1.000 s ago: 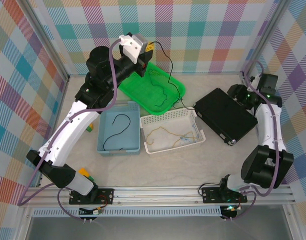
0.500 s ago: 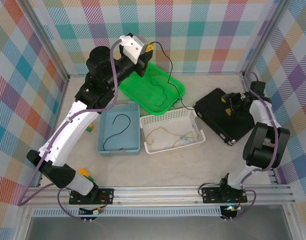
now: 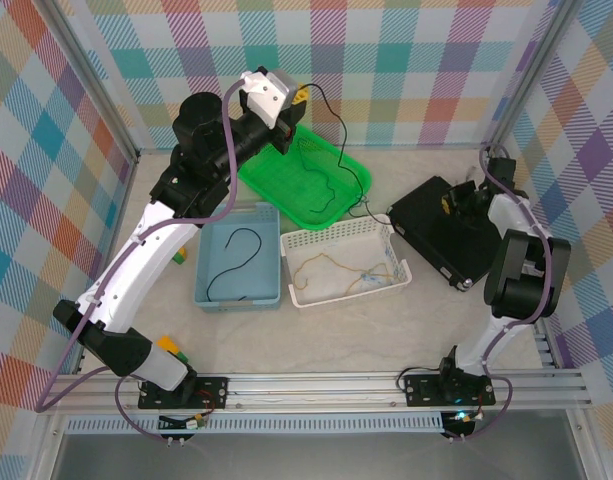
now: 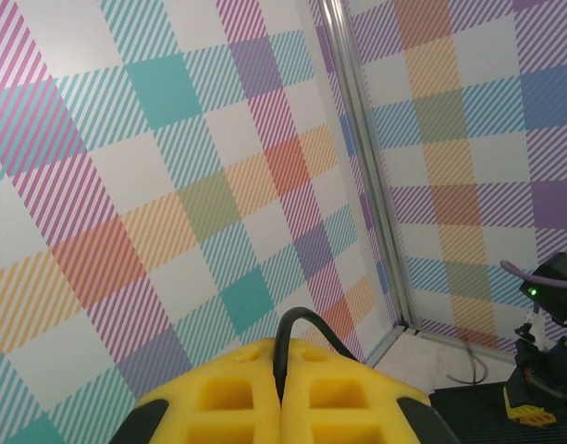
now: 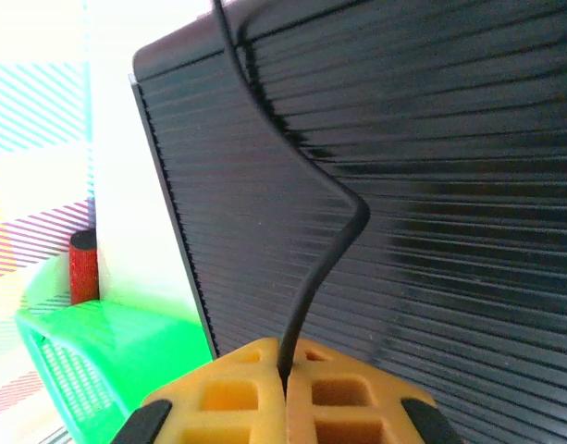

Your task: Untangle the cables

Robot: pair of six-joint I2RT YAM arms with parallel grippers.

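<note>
Holding black cable (image 5: 304,291) slack, prob. last strand. Clamped at one end in left fingers (image 4: 232,402) up high, at other in right fingers (image 5: 237,402) over black box (image 5: 449,139). Next: lift clear of green tray (image 3: 266,175) w/o snagging.

Crops pads (image 4: 218,393) at the bottom edge; loses black cable (image 5: 355,217) past the top; cuts green tray (image 5: 98,361) off left.

Basket (image 3: 336,236) sits between bin (image 3: 238,300) and box (image 3: 441,240), perhaps touching.
</note>
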